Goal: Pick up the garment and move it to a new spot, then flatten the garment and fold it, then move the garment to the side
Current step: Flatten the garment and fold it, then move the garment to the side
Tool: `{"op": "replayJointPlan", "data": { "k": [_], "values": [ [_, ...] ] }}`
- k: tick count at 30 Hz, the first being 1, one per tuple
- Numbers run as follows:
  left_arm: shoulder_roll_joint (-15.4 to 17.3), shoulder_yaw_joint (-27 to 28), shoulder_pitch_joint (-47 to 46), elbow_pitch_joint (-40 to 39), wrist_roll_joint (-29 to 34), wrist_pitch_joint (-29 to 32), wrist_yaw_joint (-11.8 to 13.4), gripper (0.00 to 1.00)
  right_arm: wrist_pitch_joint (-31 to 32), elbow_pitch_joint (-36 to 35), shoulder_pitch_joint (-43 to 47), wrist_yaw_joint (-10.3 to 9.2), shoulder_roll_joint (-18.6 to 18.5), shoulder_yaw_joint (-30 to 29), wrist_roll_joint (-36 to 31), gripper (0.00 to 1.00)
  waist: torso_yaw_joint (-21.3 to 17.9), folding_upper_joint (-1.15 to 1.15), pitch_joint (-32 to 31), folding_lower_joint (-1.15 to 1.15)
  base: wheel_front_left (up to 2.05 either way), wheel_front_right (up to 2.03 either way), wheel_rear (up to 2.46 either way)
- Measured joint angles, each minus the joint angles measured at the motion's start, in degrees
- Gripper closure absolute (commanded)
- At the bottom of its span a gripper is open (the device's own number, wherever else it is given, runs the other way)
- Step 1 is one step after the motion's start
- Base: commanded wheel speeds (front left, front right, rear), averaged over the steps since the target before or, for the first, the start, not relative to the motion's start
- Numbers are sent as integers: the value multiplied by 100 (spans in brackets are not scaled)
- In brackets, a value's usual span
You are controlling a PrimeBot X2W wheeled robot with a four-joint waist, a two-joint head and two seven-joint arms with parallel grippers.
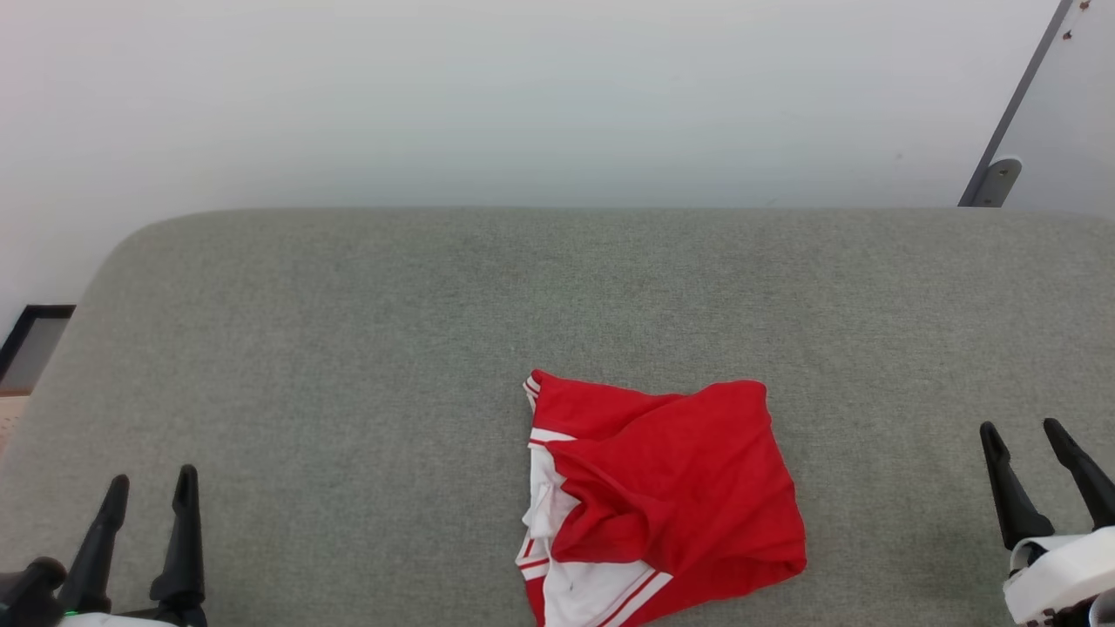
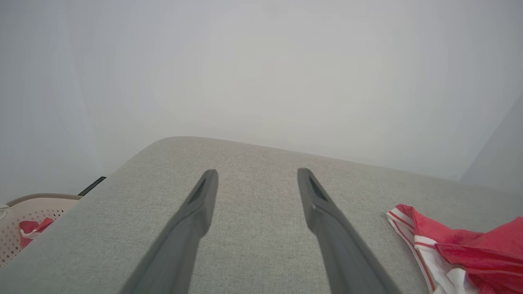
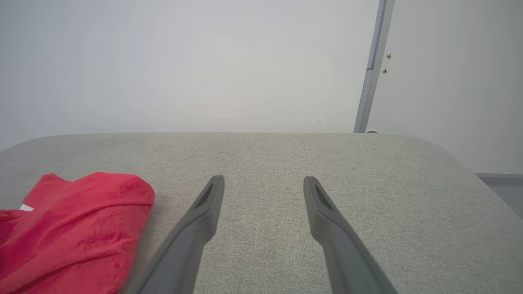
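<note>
Garment (image 1: 671,496): a red piece with white panels and red-and-white striped trim, lying crumpled and folded over itself on the grey upholstered surface (image 1: 348,348). It sits at the surface's near edge, slightly right of the middle. The red cloth lies uppermost, with the white and striped parts showing along the left and lower side. No lettering or number is visible.

Left gripper (image 1: 152,475): positioned over the surface's near left part, well apart from the garment. In the left wrist view its fingers (image 2: 196,212) are spread wide with bare grey fabric between them; it holds nothing.

Right gripper (image 1: 1019,425): positioned over the surface's near right part, also clear of the garment. The right wrist view shows its fingers (image 3: 327,220) parted and empty, with the garment's red fold to one side of them, not touching.

Surroundings: beyond the surface's left end, lower down, stands a pale perforated basket (image 2: 36,204) containing red and white cloth (image 2: 30,228). Behind the surface's far edge rises a plain pale wall (image 1: 523,87), with a grey metal post (image 1: 1015,104) at the far right.
</note>
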Motion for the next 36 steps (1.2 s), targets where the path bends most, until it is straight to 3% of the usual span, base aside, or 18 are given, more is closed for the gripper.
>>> {"op": "replayJointPlan", "data": {
  "k": [20,36],
  "values": [
    [71,-104,7,98,-135,0,0,0,-27,81,64,0,144,67,-20,0,18,0,-19,0,0,0,0],
    [64,-299,66,304,-389,5,0,0,1036,-231,-328,0,49,1056,342,0,686,0,135,0,0,0,0]
  ]
}}
